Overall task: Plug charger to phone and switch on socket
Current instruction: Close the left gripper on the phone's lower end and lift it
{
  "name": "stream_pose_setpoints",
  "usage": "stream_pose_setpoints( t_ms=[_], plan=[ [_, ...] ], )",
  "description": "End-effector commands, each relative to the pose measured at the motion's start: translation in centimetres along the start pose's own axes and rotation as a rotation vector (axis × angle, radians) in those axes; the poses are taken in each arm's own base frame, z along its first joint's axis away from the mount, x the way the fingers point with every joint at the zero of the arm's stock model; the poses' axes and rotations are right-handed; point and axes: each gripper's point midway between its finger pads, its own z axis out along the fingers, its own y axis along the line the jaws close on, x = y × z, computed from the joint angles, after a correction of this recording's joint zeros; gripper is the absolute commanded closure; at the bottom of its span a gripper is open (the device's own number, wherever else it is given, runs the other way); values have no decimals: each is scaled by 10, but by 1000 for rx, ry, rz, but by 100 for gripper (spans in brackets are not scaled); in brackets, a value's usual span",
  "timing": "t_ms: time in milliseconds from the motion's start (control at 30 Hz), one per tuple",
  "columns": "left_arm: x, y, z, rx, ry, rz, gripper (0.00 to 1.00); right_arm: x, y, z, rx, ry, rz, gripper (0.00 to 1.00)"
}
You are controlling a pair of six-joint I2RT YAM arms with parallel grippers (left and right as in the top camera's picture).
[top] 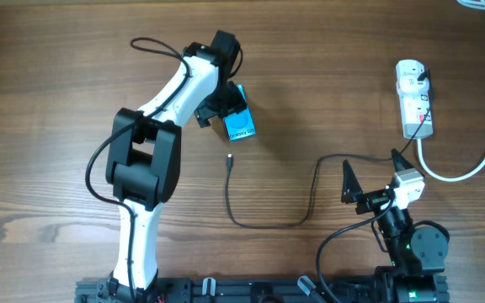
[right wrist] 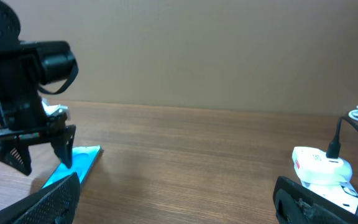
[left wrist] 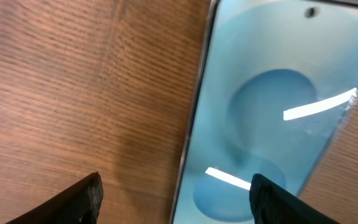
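black left hand spread ovr phone

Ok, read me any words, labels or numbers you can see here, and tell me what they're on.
Nothing can be read.
White strip on the small turquoise-screened rectangular phone: print too small to read.
Red marks on the white oblong plastic power strip: blurred, no letters legible.

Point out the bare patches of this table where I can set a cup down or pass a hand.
Bare: between the turquoise-screened phone and the white power strip, and the left side of the wooden table. Crowded: lower right, where the thin black charger cable loops beside the white cord.
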Motion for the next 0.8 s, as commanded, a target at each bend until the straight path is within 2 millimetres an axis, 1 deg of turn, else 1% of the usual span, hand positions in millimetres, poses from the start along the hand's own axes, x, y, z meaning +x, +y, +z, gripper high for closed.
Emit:
stream_pose_setpoints(
  t_ms=[0, 33, 67, 100, 200, 333, 400, 467, 500, 567, 733, 767],
  plan=[
    [-13, -24, -31, 7, -86, 72, 24, -1, 0, 0, 4, -7, -9, 0],
    [-14, -32, -41, 15, -108, 84, 24, -1, 0, 0, 4, -7, -10, 0],
    [-12, -39, -46, 20, -123, 98, 24, -1, 0, 0, 4, -7, -9, 0],
    [-9, -41, -46, 10, -132, 102, 24, -1, 0, 0, 4, -7, -10, 0],
    [-4, -44, -31, -25, -130, 101, 21, -1, 0, 0, 4, -7, -10, 0],
    [-7, -43, -12, -53, -125, 95, 14, -1, 0, 0, 4, -7, -9, 0],
    [-10, -42, -10, -61, -137, 94, 12, -1, 0, 0, 4, -7, -10, 0],
    [-13, -43, -10, -59, -154, 94, 5, -1, 0, 0, 4, -7, -10, 0],
    [-13, -43, -10, -59, -154, 94, 4, -1, 0, 0, 4, -7, -10, 0],
    [-13, -43, -7, -63, -150, 95, 3, -1, 0, 0, 4, -7, -9, 0],
    [-12, -39, 16, -93, -122, 94, 1, -1, 0, 0, 4, -7, -10, 0],
    [-12, -39, 16, -92, -123, 94, 2, -1, 0, 0, 4, -7, -10, 0]
  ],
)
